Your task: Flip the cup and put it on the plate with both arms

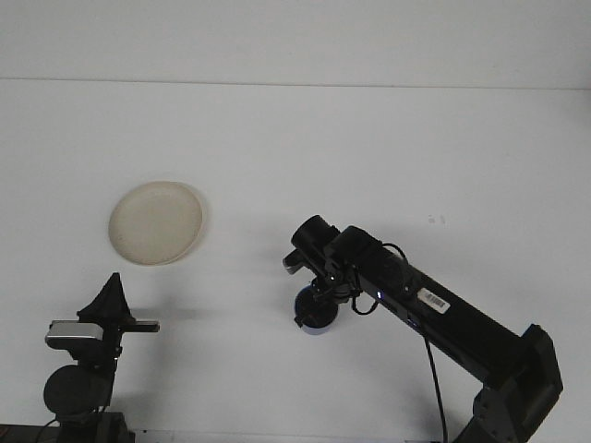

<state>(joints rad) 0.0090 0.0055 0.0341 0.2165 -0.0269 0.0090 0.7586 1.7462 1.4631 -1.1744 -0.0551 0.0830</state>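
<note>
Right arm [434, 314] reaches diagonally from the lower right corner toward table centre, wrist bent downward. Right gripper [314, 309] sits directly over the blue cup [316, 320] and appears clenched on it; the fingers are mostly hidden by the wrist. Cup is at mid-table, only its lower edge showing beneath the gripper; its orientation is unclear. Plate [156, 222] lies well apart to the upper left, bare. Left gripper [110, 297] is parked at lower left, pointing up, fingers closed to a tip, touching nothing.
</note>
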